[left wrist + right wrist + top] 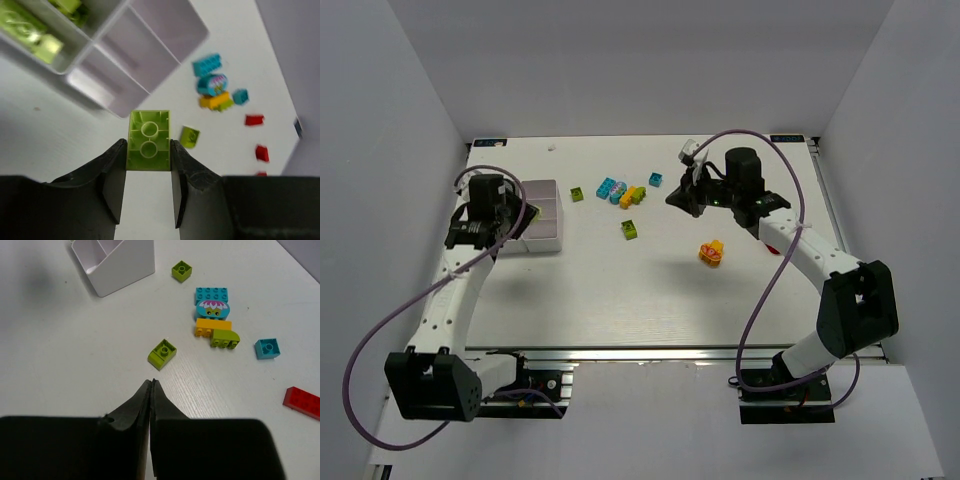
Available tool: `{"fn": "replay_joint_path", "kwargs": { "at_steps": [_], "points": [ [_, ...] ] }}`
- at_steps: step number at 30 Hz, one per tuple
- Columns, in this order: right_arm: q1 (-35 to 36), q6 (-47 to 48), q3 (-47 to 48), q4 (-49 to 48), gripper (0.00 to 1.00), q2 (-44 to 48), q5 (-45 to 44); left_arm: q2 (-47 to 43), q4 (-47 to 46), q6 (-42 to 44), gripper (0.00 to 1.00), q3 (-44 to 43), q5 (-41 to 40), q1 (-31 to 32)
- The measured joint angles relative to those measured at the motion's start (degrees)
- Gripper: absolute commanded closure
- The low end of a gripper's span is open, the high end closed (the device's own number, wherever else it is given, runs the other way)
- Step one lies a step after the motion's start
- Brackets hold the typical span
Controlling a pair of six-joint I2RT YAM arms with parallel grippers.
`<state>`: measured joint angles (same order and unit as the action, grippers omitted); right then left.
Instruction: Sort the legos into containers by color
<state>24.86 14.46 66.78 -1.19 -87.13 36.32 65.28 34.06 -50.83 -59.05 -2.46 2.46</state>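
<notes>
L gripper [148, 150] clamped lime brick [148, 134] nr tray [100, 87]; R gripper [151, 386] fingers together, empty; few limes [27, 31] binned, other bricks [212, 315] loose.

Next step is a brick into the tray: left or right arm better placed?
Left. The left hand is shut on a lime brick at the tray, where one compartment already holds lime bricks. The right hand is shut, empty, over the loose bricks.

Each arm is made of white tubes with chunky black joints: the left arm [457, 290] and the right arm [812, 255]. A thin purple cable [801, 205] loops along each one. The left gripper [148, 150] and the right gripper [151, 383] have smooth black fingers, wide at the back and narrow at the tips.
</notes>
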Motion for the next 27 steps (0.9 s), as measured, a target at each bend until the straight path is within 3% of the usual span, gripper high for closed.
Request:
{"fn": "replay_joint_path", "kwargs": {
  "at_steps": [6, 11, 27],
  "points": [
    [-0.11, -1.25, -0.44, 0.15, 0.97, 0.00, 0.20, 7.13, 15.56, -7.98, 1.00, -8.55, -13.94, -0.90],
    [-0.09, -2.05, -1.05, 0.22, 0.97, 0.00, 0.26, 12.90, 22.93, -12.90, 1.00, -11.34, -18.53, -5.27],
    [-0.15, -2.03, -3.65, -0.24, 0.95, 0.68, 0.26, 25.68, 22.51, -15.23, 1.00, -19.45, -17.64, -10.45]
  ]
}}
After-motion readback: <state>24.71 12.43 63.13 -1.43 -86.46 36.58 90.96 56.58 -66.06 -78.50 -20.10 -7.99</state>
